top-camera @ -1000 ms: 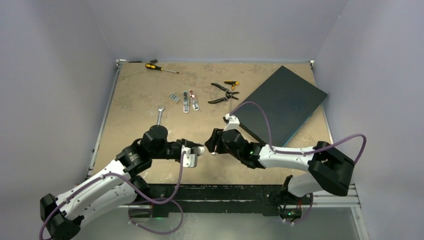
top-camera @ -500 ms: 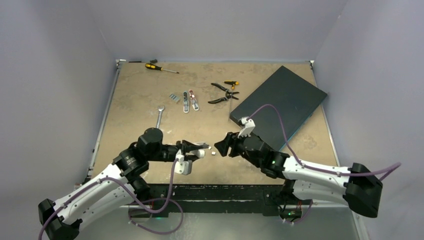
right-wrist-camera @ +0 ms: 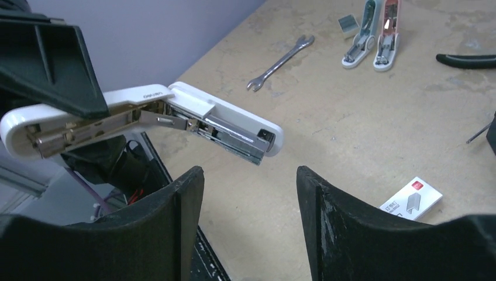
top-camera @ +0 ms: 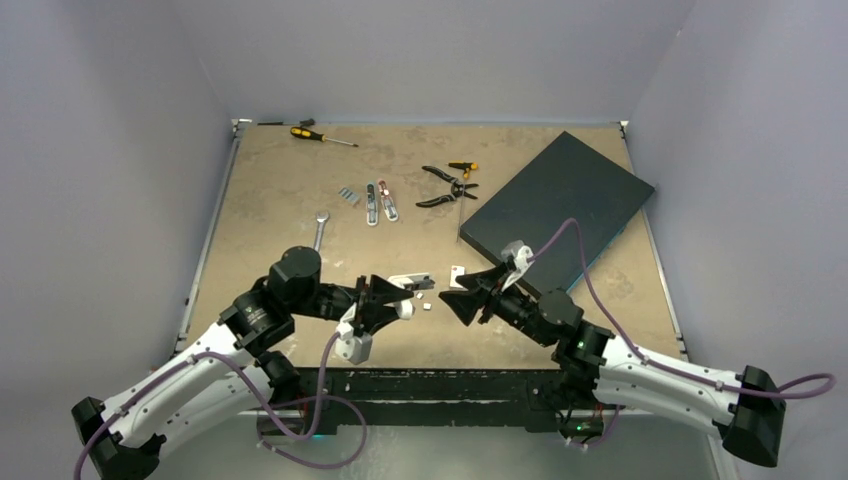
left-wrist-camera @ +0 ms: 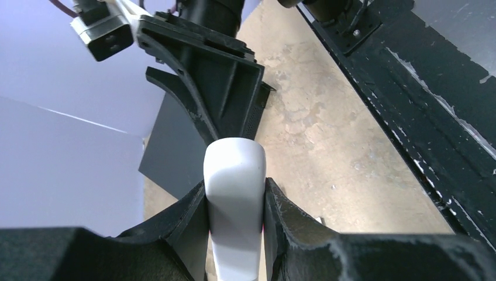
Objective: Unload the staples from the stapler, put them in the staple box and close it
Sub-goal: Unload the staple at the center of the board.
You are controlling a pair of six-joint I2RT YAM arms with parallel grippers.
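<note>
My left gripper (top-camera: pixel 385 298) (left-wrist-camera: pixel 235 186) is shut on the white stapler (top-camera: pixel 411 283) (left-wrist-camera: pixel 234 175) (right-wrist-camera: pixel 152 114) and holds it above the table near the front edge. The stapler is hinged open, and its metal magazine (right-wrist-camera: pixel 234 136) shows in the right wrist view. I cannot tell whether staples sit inside it. My right gripper (top-camera: pixel 448 298) (right-wrist-camera: pixel 250 175) faces the stapler's tip from the right, open and holding nothing, a short gap away. A grey strip of staples (top-camera: pixel 348 195) (right-wrist-camera: pixel 349 22) lies far back by two small staplers. A tiny pale piece (top-camera: pixel 427 307) lies under the stapler's tip.
A small white box (top-camera: pixel 458 271) (right-wrist-camera: pixel 412 199) lies just behind the right gripper. Two small staplers (top-camera: pixel 372 203) (right-wrist-camera: pixel 383 35), a wrench (top-camera: pixel 320 228), pliers (top-camera: pixel 447 187) and a screwdriver (top-camera: pixel 322 135) lie further back. A dark panel (top-camera: pixel 560 205) fills the back right.
The right gripper has drawn back to the right, away from the stapler, and its jaws have widened. The left gripper has turned, still holding the stapler, which now stands hinged open.
</note>
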